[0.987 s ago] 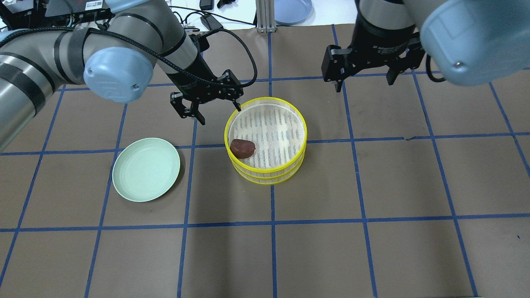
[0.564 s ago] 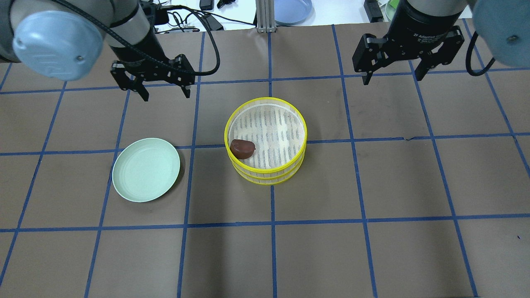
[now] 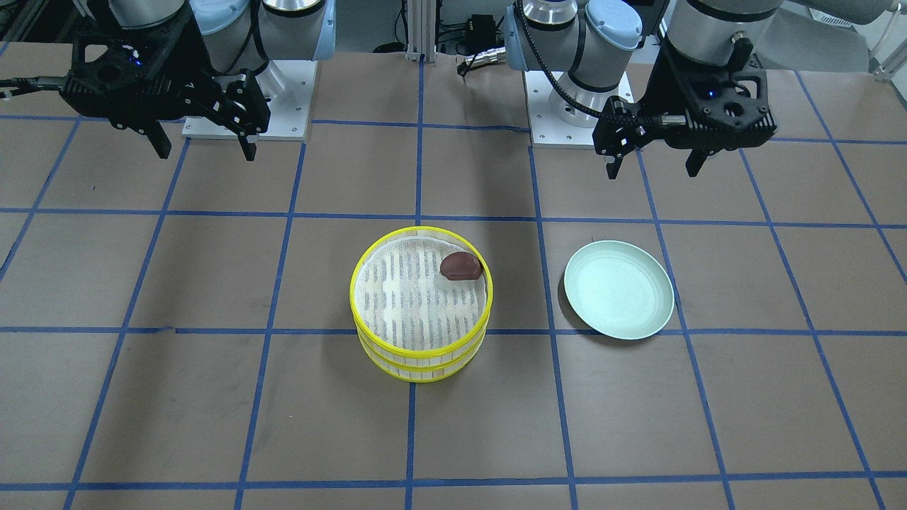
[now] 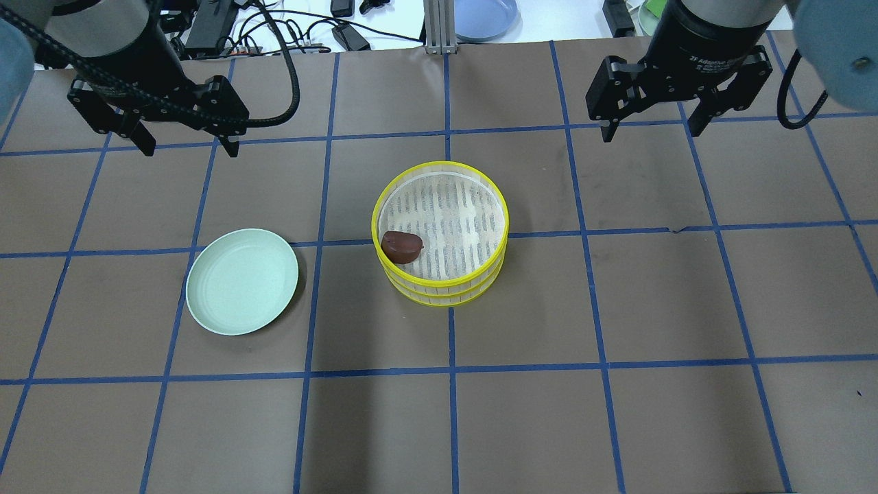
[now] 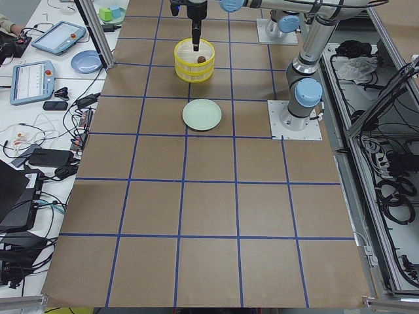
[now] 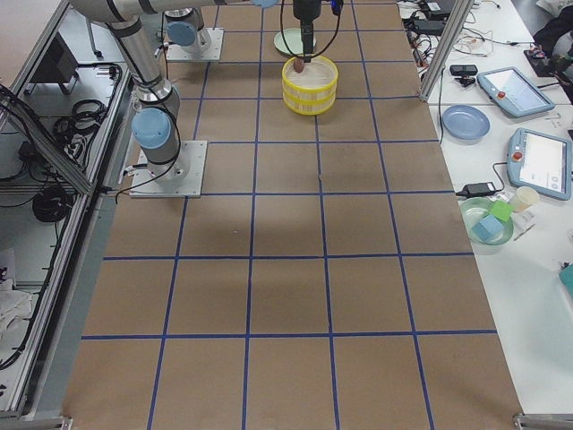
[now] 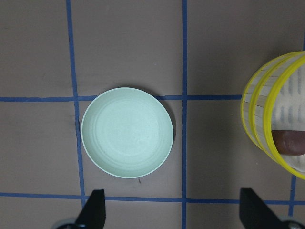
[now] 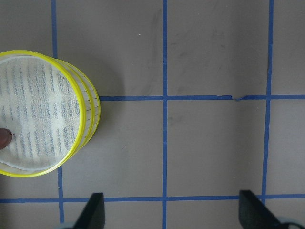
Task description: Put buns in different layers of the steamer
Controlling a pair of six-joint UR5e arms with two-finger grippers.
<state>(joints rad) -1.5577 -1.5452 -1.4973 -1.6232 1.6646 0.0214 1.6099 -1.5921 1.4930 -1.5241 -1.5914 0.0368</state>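
Two steamer layers are stacked at the table's middle, the upper layer (image 4: 506, 226) on the lower layer (image 4: 439, 296). The dark reddish-brown bun (image 4: 401, 245) lies in the upper layer by its left wall; it also shows in the front view (image 3: 461, 265) and the left wrist view (image 7: 289, 143). The cream-white bun is hidden. My left gripper (image 4: 191, 147) is open and empty, high at the back left. My right gripper (image 4: 650, 132) is open and empty, high at the back right. Both are apart from the steamer (image 3: 352, 297).
An empty pale green plate (image 4: 242, 281) lies left of the steamer; it shows in the left wrist view (image 7: 127, 132). A blue plate (image 4: 483, 14), cables (image 4: 302, 34) and a metal post (image 4: 435, 27) are beyond the table's back edge.
My left gripper has moved from beside the steamer's back-left rim up and away to the far back left. My right gripper has moved right and back. Both stayed open; the bun has not moved.
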